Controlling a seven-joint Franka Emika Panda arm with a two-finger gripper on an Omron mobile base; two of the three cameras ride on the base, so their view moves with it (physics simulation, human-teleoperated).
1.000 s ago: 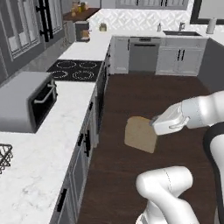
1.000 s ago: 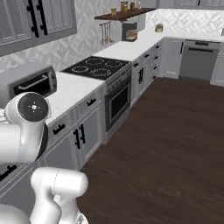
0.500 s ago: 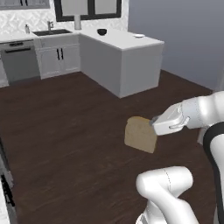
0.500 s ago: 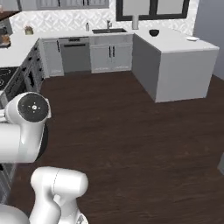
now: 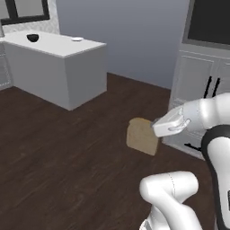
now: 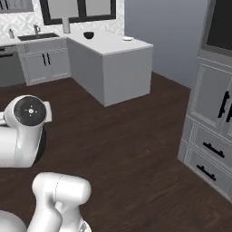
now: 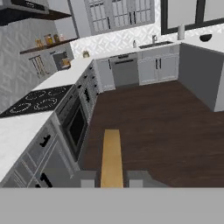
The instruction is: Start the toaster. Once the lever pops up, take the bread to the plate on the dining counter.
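Bread hangs edge-on above the dark wood floor, pinched in the gripper whose jaws are clamped on its 3 o'clock edge. Dining counter sits off at 10 o'clock from the slice, well apart, with the plate and a dark bowl on top.

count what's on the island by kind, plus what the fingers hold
bowls: 1, dark bowl on the island
plates: 1, white plate on the island
bread slices: 1, bread pinched between the fingers
total: 3
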